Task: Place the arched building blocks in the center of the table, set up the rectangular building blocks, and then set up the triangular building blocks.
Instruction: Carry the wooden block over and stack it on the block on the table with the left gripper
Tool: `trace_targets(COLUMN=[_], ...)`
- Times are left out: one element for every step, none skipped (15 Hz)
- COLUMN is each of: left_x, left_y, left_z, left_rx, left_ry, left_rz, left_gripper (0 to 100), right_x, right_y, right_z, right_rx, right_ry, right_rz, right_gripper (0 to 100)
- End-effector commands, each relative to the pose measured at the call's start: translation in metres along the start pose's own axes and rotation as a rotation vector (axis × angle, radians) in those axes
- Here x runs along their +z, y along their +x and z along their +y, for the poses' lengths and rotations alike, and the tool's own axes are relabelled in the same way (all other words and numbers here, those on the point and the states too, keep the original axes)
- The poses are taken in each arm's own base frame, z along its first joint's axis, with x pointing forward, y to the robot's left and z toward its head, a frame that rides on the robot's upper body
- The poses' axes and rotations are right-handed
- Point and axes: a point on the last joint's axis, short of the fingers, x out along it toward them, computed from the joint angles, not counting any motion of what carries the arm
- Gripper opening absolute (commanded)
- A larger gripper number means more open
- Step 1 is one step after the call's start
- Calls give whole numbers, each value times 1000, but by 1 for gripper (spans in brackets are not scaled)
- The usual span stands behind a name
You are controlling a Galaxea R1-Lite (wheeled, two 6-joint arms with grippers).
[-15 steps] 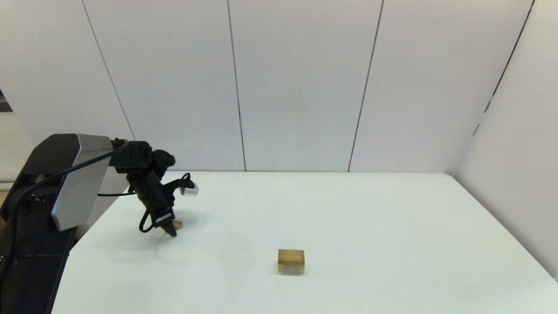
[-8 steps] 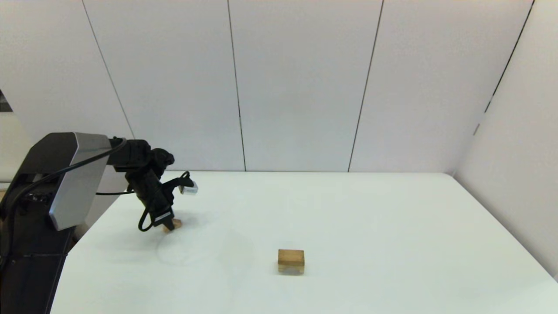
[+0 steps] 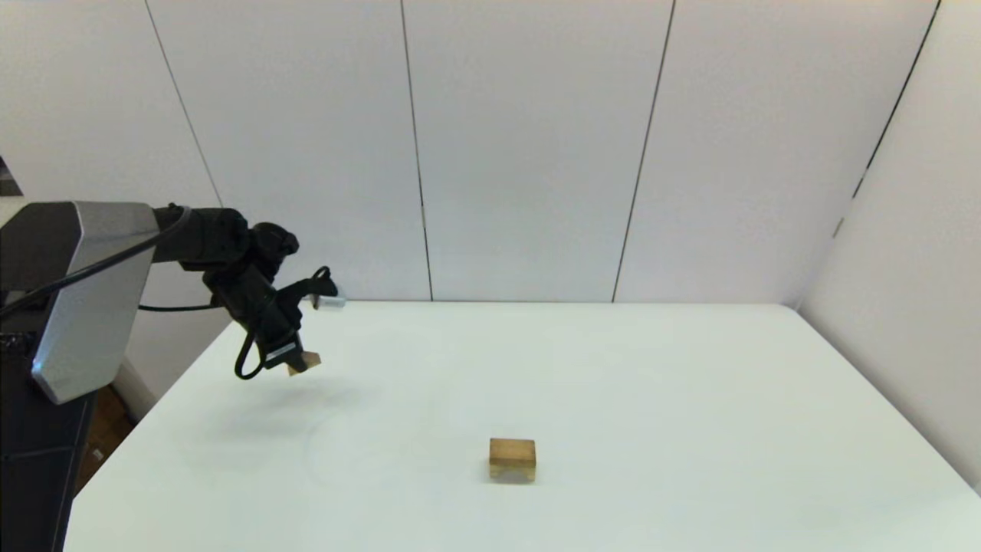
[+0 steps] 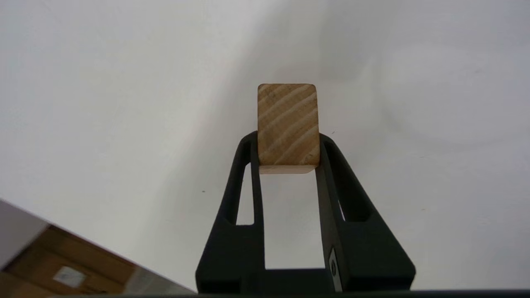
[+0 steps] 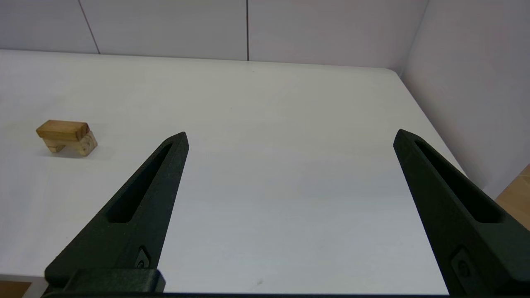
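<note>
Tan wooden rectangular block [image 4: 288,124] clamped in left claw [image 4: 288,151], long axis seemingly along the fingers, off the table [image 3: 613,383]

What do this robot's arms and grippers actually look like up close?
The left arm has a boxy silver-grey and black shell, then a slimmer black wrist with black cables looping alongside. Its left gripper has two long matte-black fingers, each tapering and pierced by a slot. The right gripper has the same slotted black fingers; its arm is out of view.

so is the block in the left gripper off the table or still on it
Off: the left gripper holds the block above its shadow on the table.
</note>
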Motion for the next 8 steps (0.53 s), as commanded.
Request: trace_targets(left_x=[45, 58, 67, 76, 84, 93, 100, 109], left_y=[-61, -72, -78, -83, -85, -87, -88, -87], left_z=[-43, -60, -73, -88, -101, -115, -126, -138], left_rx=[26, 4, -8, -23, -44, -64, -77, -89], left_ry=[145, 194, 232, 271, 306, 342, 375, 410], left_rz=[-112, -140, -147, -150, -147, -145, -147, -150], left_gripper=[0, 0, 0, 0, 0, 0, 0, 0], right_x=[0, 0, 0, 0, 0, 0, 0, 0], right_y=[0, 0, 0, 0, 0, 0, 0, 0], right_z=[0, 0, 0, 0, 0, 0, 0, 0], right_rx=[1, 1, 1, 1, 1, 1, 1, 1], right_ry=[-1, -1, -1, -1, -1, -1, -1, -1], right_rz=[2, 2, 2, 2, 2, 2, 2, 2], right_gripper=[100, 100, 100, 100, 100, 100, 100, 100])
